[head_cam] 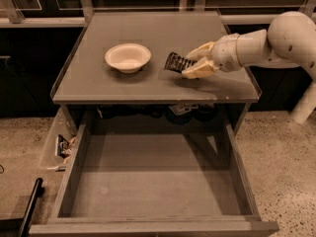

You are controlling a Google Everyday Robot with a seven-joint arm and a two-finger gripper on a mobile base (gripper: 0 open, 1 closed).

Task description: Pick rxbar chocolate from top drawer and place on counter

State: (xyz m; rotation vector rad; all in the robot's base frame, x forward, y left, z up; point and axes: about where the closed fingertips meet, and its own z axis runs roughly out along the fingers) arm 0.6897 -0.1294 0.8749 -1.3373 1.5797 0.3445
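Note:
The rxbar chocolate (176,62), a flat black wrapper with white lettering, is tilted just above the counter (148,85), to the right of the white bowl. My gripper (191,63) comes in from the right and is starting to open at the bar's right end. The top drawer (148,181) is pulled open below the counter, and its grey floor is bare.
A white bowl (128,57) stands on the counter's left half. A narrow clear plastic tray (58,147) with small colourful packets hangs at the drawer's left side. A black handle (30,206) lies at the lower left. Speckled stone floor surrounds the cabinet.

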